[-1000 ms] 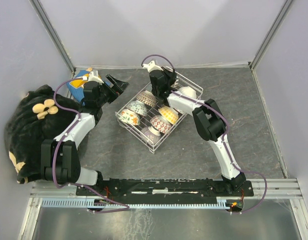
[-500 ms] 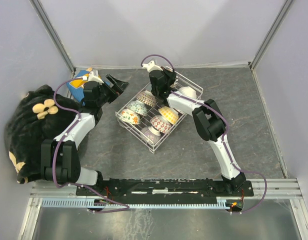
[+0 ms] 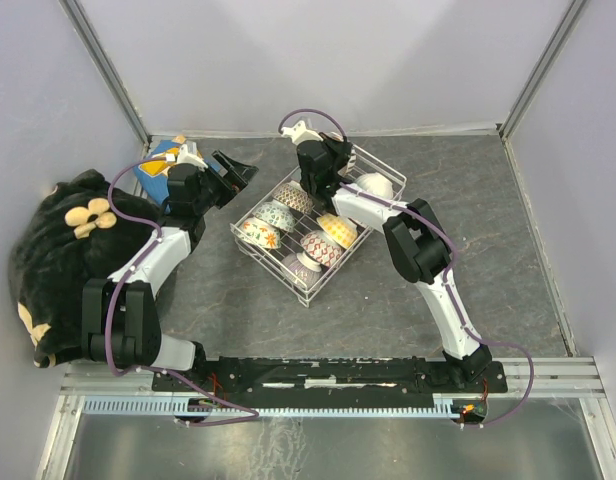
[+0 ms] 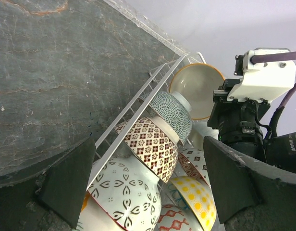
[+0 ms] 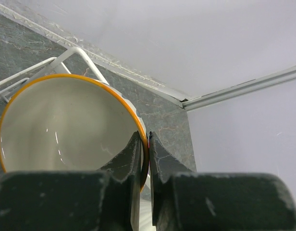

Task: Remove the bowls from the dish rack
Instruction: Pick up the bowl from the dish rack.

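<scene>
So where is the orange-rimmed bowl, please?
The orange-rimmed bowl fills the right wrist view, rim pinched in the right gripper, at the dish rack's far end behind the green dotted bowl.

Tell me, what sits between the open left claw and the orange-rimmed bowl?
The dish rack's wire side, then a red-patterned bowl and a green-dotted bowl, in the left wrist view.

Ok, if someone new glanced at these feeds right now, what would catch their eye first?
The white wire dish rack mid-table, packed with colourful patterned bowls, stands out first. At its far end the right tool pinches the rim of an orange-rimmed bowl; the left tool gapes open beside the rack. A big black furry object with a cream flower sits at the left edge.
</scene>
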Available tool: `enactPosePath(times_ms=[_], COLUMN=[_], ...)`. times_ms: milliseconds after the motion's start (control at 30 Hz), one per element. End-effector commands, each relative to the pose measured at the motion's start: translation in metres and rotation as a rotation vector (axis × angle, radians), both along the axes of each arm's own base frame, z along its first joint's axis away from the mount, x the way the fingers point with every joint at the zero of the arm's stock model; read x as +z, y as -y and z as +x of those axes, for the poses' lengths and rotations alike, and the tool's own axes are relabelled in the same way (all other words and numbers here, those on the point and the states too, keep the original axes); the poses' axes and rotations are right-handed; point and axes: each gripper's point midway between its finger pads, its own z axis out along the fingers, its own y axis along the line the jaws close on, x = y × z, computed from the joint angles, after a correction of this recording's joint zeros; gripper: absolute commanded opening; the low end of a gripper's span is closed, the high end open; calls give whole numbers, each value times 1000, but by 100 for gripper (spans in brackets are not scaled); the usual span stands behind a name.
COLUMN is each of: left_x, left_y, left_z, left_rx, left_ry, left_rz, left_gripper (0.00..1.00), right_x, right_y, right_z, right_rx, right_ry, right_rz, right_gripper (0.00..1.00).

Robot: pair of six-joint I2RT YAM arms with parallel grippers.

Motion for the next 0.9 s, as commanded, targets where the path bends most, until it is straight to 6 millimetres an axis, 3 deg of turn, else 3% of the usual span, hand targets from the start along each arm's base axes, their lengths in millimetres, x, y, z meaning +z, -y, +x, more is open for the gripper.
enactPosePath(times_ms=[0, 267, 867], left_x=[18, 19, 29], left_y=[6, 6, 4], left_z=[0, 0, -3], left_rx=[-14, -16, -3], left_ry=[56, 59, 89], left_rz=[-33, -34, -44], left_gripper=[99, 99, 99], right_x=[41, 51, 96], right_y=[-1, -3, 7], right_z=[-4, -12, -34], right_rx=[-19, -10, -27], right_ry=[113, 115, 198], right_rz=[68, 31, 47], right_gripper=[1, 1, 1])
